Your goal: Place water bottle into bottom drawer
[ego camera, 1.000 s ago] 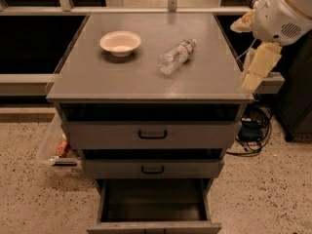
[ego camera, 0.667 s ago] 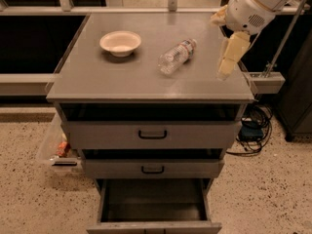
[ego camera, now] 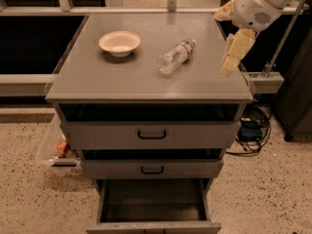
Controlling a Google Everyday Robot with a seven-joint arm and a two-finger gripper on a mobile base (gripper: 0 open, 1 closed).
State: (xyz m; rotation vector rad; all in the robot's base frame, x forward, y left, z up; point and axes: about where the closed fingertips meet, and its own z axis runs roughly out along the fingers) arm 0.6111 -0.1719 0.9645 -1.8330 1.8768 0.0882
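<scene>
At the bottom centre of the frame, the deep grey metal bottom drawer [ego camera: 153, 204] stands pulled out, its dark inside bare, apparently ready to receive. Two shallower grey drawers [ego camera: 151, 134] with black handles sit above it. On the grey bench [ego camera: 146, 84], right of centre, the small clear crinkled plastic water bottle [ego camera: 175, 57] lies on its side, apart from a round cream bowl [ego camera: 119, 43]. The cream pincer [ego camera: 233, 55] hangs at upper right over the bench's edge, holding nothing; it is fully open. A speckled floor [ego camera: 273, 189] surrounds the cabinet.

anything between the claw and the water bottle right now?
Nothing. In the camera view, only bare grey cabinet top separates the claw, hanging over the top's right edge, from the water bottle lying on its side.
</scene>
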